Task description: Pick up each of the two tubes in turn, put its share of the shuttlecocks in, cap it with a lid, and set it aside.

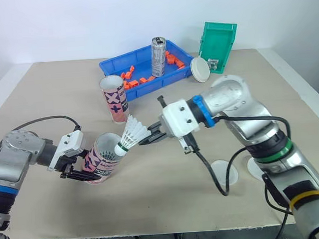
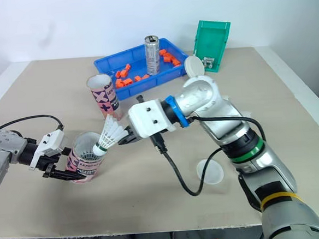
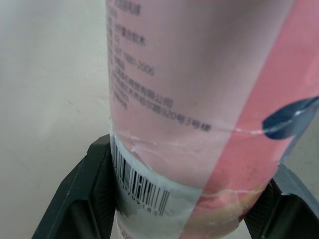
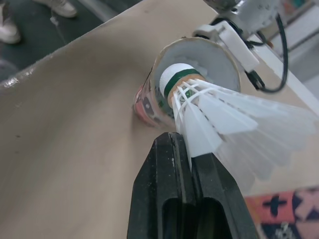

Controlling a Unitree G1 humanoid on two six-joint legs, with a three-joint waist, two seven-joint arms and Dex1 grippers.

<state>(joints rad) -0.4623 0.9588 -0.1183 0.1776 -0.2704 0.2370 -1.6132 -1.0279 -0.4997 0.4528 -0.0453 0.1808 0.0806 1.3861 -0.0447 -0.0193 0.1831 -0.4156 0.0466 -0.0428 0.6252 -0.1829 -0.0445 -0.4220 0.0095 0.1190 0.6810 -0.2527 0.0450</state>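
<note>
**Item: shuttlecock at tube mouth, loading step in hand**

- Step: filling the first tube. Capping and setting aside are not yet done.
- Pink tube [image 1: 103, 159]: held tilted just above the worktop [image 1: 171, 206], open mouth turned toward the right arm. Printed pink-and-white card, barcode near its base. Whether it already holds anything cannot be told.
- Left hand [image 1: 77, 171]: clamped on the tube's lower end, one finger on each side.
- Shuttlecock [image 1: 129, 137]: white feathers, white cork with a green band. The cork sits at the tube's rim and points in.
- Right hand [image 1: 150, 137]: fingers pinched together on the feather skirt.
- Second tube [image 1: 114, 98]: upright, open, well apart, near the blue tray [image 1: 112, 65].
- Lids [image 1: 224, 172]: flat on the worktop beside the right arm.
- Next move, as judged: line the cork up with the tube's axis, push inward until the skirt clears the rim, then let go.
</note>
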